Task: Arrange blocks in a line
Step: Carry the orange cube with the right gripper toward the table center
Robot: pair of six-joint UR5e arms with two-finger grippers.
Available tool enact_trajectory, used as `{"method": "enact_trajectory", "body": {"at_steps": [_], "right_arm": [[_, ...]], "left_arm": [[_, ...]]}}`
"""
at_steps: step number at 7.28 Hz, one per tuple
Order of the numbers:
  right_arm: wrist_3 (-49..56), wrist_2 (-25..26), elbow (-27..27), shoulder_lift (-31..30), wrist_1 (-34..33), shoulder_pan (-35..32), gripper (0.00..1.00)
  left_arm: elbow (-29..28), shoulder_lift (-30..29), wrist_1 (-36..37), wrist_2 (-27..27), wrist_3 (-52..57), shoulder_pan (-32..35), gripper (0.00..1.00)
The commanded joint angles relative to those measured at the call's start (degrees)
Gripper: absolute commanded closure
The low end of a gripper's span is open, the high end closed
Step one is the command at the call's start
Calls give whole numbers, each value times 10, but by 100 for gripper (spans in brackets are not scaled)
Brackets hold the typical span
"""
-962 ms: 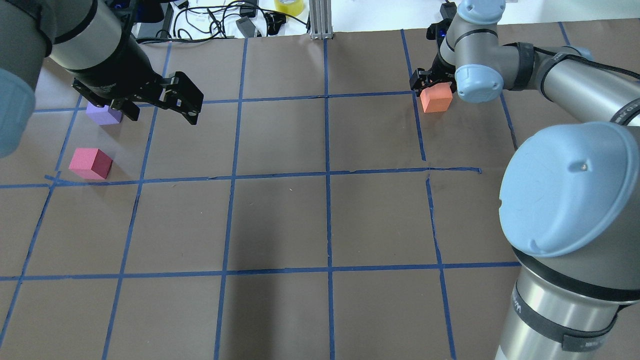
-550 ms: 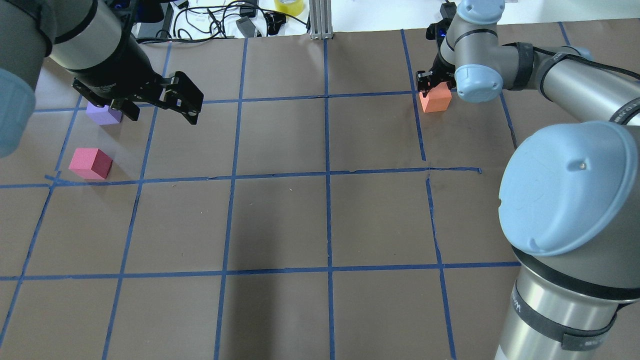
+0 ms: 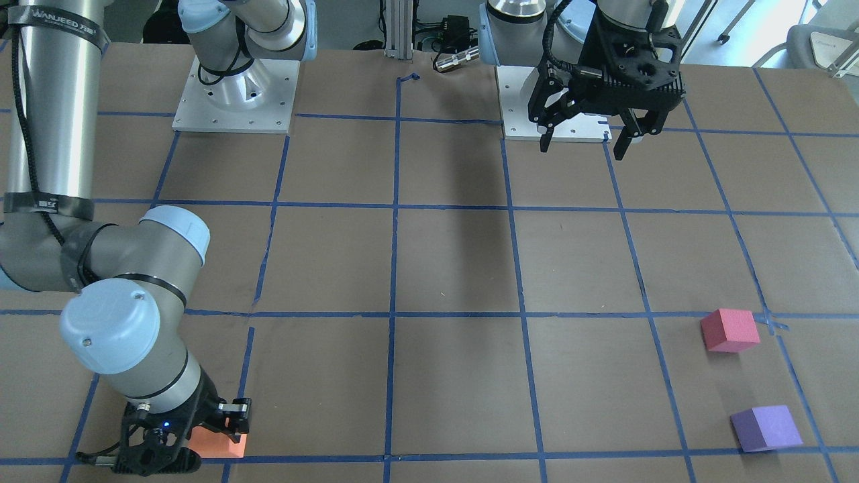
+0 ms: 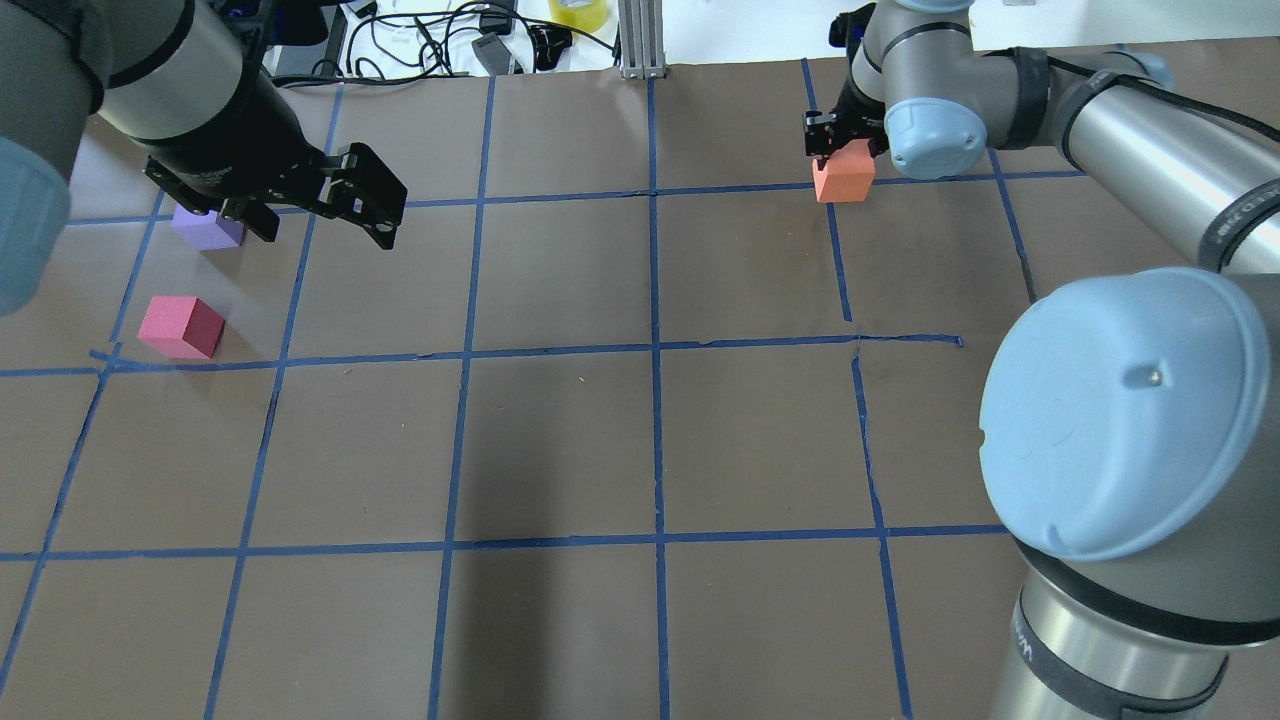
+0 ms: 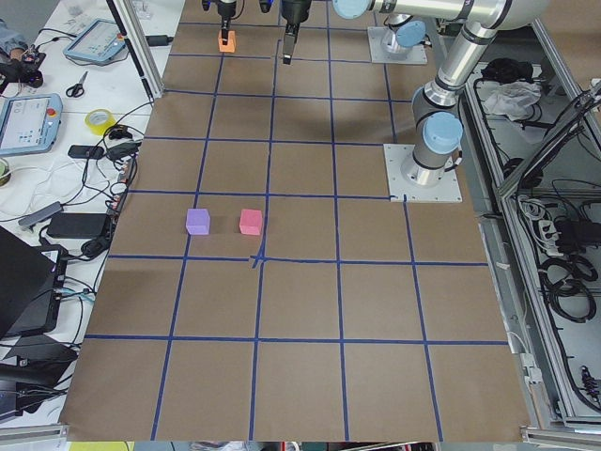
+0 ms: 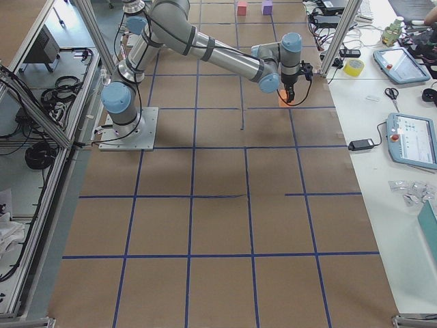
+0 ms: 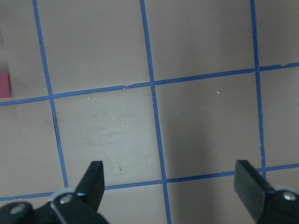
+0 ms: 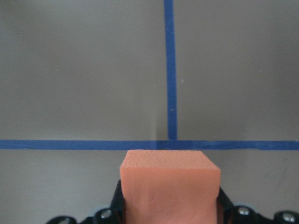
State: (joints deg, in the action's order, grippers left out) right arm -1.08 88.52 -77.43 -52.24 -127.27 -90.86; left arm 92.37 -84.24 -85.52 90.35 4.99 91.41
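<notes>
My right gripper [image 4: 840, 160] is shut on the orange block [image 4: 843, 181] and holds it just over the table near a blue tape crossing at the far right. The block fills the bottom of the right wrist view [image 8: 170, 184]. The pinkish-red block [image 4: 182, 327] and the purple block [image 4: 207, 228] sit apart on the table at the far left. My left gripper [image 4: 330, 232] is open and empty, raised above the table to the right of the purple block. The left wrist view shows its fingertips [image 7: 93, 177] wide apart and a sliver of the pinkish-red block [image 7: 3, 85].
The brown table [image 4: 560, 440] carries a grid of blue tape lines. Beyond its far edge lie cables, a yellow tape roll [image 4: 578, 12] and an aluminium post [image 4: 640, 40]. The two arm bases [image 3: 235, 94] stand at the robot's side of the table.
My right gripper has carried the orange block to the left and a little farther from the robot. The left arm and the other two blocks have not moved.
</notes>
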Motion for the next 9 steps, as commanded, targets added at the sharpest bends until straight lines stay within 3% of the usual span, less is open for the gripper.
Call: {"method": "enact_trajectory", "body": {"at_steps": [1,5,9], "right_arm": [[-95,-3,15,-1,8,-59,100],[-236,-5,25,22,17,-149,100],[-240,13,31,40,18,-187,100]], "left_arm": [[0,1,0,0,-1,0,0],[3,1,-2,1,0,0,0],[8,4,0,0,0,0,0]]}}
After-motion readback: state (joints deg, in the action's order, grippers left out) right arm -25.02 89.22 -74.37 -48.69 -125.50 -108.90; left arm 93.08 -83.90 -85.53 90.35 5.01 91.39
